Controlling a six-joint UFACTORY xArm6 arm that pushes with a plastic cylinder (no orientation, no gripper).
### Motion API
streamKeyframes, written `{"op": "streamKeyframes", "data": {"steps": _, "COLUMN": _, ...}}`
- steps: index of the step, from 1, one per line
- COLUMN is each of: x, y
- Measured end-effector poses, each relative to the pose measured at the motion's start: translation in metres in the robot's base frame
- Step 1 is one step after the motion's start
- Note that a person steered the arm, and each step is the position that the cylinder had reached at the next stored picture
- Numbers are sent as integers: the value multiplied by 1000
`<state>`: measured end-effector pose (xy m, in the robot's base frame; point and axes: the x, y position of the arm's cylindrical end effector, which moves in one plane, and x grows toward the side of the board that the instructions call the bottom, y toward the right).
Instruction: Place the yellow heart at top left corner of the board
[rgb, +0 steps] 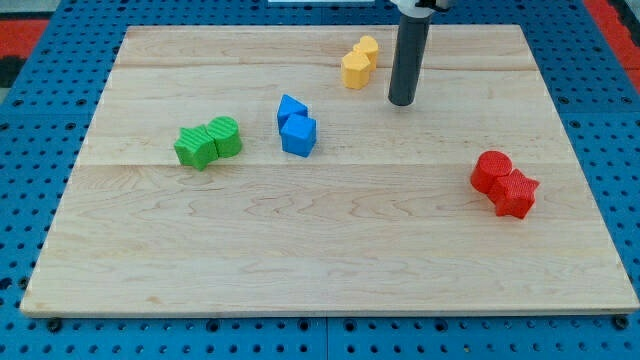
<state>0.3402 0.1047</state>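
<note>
A pale wooden board (330, 270) lies on a blue pegboard table (30, 150). Nearest, right: two red blocks (504, 184). Mid-left: green blocks (208, 143), blue blocks (296, 126). Far centre: the yellow heart (359, 62). My tip (402, 101), a plain rod with no claw, stands just right of it, likely placed to push it leftward.

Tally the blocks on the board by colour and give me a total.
yellow blocks: 2
blue blocks: 2
green blocks: 2
red blocks: 2
Total: 8 blocks, lying in four same-colour pairs. My tip stands just to the view's right of the yellow pair.
</note>
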Motion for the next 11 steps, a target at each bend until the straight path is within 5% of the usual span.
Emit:
{"op": "streamKeyframes", "data": {"steps": 2, "x": -17, "y": 25}}
{"op": "streamKeyframes", "data": {"steps": 4, "x": -84, "y": -1}}
{"op": "streamKeyframes", "data": {"steps": 6, "x": -92, "y": -170}}
{"op": "streamKeyframes", "data": {"steps": 7, "x": -97, "y": -128}}
{"op": "streamKeyframes", "data": {"steps": 8, "x": -141, "y": -170}}
{"op": "streamKeyframes", "data": {"steps": 9, "x": -145, "y": -305}}
{"op": "streamKeyframes", "data": {"steps": 10, "x": -145, "y": -363}}
{"op": "streamKeyframes", "data": {"steps": 11, "x": -149, "y": -279}}
